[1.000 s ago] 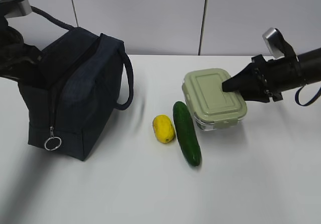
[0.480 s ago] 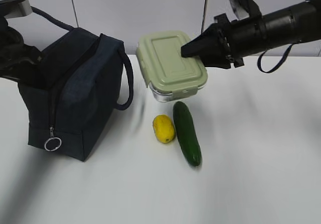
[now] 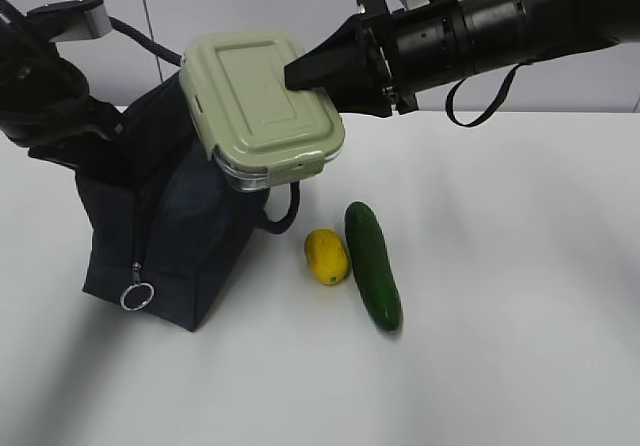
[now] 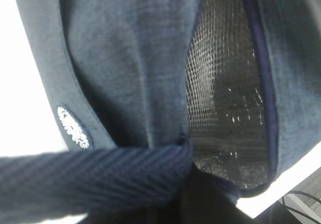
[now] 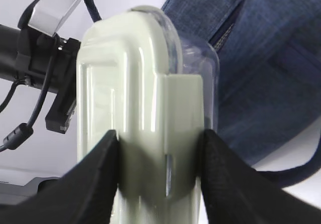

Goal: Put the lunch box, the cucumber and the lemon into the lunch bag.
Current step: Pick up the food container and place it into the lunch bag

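The right gripper (image 5: 160, 158) is clamping the rigid, smooth sage-lidded clear lunch box (image 3: 262, 106) across its end, the left gripper (image 3: 55, 116) pinching the soft navy fabric bag (image 3: 165, 216).

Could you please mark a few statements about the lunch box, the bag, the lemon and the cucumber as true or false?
1. The right claw holds the lunch box in the air, beside the top of the lunch bag. True.
2. The lemon is already inside the bag. False: it lies on the table, next to the cucumber.
3. The cucumber lies to the right of the lemon in the exterior view. True.
4. The lunch box has no lid. False: its sage-green lid is on.
5. The bag is zipped shut. False: the left wrist view shows its top open, with the silvery lining visible.
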